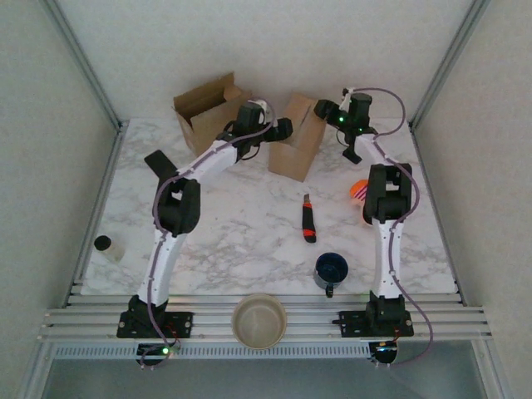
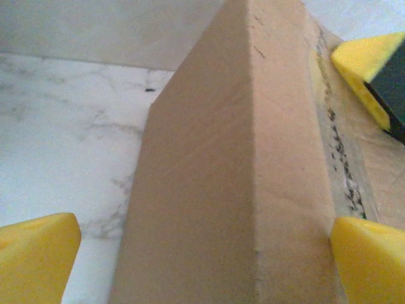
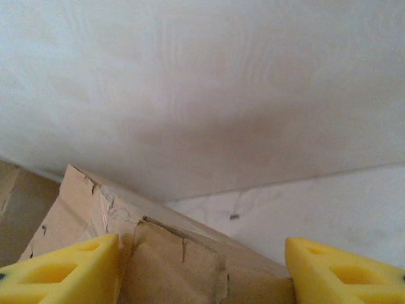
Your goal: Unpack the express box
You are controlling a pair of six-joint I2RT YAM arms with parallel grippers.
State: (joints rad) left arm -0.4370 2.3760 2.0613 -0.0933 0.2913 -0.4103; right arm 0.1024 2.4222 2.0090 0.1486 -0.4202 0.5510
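Note:
A brown cardboard express box (image 1: 298, 137) stands upright at the back middle of the marble table. My left gripper (image 1: 283, 129) is at the box's left side. In the left wrist view a vertical box corner (image 2: 253, 158) runs between its yellow pads (image 2: 35, 253); the gripper (image 2: 202, 253) is open, and there is a gap between the left pad and the cardboard. My right gripper (image 1: 326, 110) hovers at the box's upper right edge. It (image 3: 202, 269) is open, with a torn flap (image 3: 177, 266) between its pads (image 3: 345, 272).
A second cardboard box (image 1: 204, 112), open, sits at the back left. A red and black utility knife (image 1: 308, 218), a blue mug (image 1: 331, 270), an orange striped object (image 1: 359, 191), a beige bowl (image 1: 259, 320) and a small jar (image 1: 108, 247) lie around.

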